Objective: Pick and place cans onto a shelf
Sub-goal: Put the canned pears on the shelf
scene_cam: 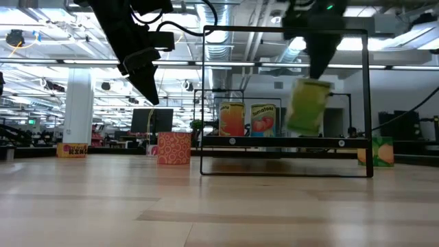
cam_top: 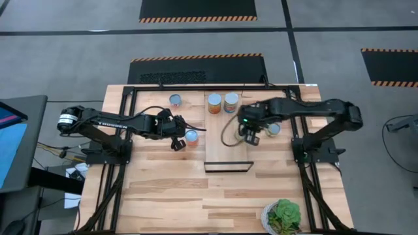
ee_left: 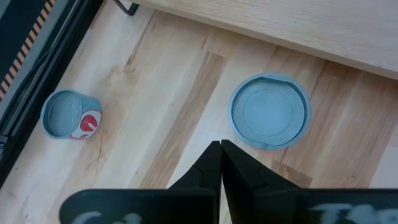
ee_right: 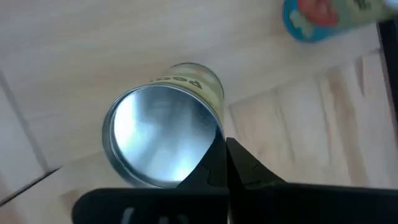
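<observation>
Hanging tilted in the right gripper (scene_cam: 317, 68) – green can (scene_cam: 306, 105), low and right wrist views, left gripper (ee_left: 221, 152) pinched empty.

The green can (scene_cam: 306, 106) hanging over the shelf (scene_cam: 285, 142) in the low view is smeared with blur, so its label can't be read. In that view both arms run off the top edge. From above, the right gripper (cam_top: 251, 136) hides whatever it's got. 1 can (ee_right: 323, 15) is cut off by the right wrist view's edge.
</observation>
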`<state>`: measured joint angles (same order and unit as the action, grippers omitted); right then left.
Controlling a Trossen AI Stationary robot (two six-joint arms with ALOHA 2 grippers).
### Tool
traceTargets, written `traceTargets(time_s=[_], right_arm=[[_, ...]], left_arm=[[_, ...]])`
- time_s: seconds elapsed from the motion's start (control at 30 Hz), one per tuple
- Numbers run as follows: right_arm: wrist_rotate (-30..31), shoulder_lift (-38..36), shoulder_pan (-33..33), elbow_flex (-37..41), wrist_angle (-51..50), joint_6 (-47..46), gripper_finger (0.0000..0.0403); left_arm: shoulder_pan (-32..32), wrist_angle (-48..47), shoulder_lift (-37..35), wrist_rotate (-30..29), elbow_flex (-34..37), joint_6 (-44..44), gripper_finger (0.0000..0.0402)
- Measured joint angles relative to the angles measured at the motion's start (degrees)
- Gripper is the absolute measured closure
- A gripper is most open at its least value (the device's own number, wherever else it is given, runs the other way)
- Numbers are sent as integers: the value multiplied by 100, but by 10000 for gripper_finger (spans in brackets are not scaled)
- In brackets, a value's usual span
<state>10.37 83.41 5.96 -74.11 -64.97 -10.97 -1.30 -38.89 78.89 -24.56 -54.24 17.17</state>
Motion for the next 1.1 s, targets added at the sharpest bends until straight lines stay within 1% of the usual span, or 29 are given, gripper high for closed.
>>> traceTargets(time_s=[0.17,0.33,0.47,0.6,0.73,0.87,1.1], right_arm=[[-8,740,260,-563,54,682,401],[-13,1236,505,-1092,79,1206,399],[-4,1508,767,-1362,77,1389,381],[-5,1651,1035,-1429,70,1489,355],[6,1715,1233,-1429,90,1680,339],[5,1712,1364,-1429,248,1714,332],[7,1701,1361,-1643,110,1734,331]], left_arm=[[0,4,0,-2,2,0,401],[0,4,0,-2,2,0,401],[-2,-4,0,128,2,0,401],[-1,-17,0,216,2,4,401],[0,-19,0,227,2,2,401],[-2,-20,0,229,2,5,401],[-1,-20,0,264,2,9,401]])
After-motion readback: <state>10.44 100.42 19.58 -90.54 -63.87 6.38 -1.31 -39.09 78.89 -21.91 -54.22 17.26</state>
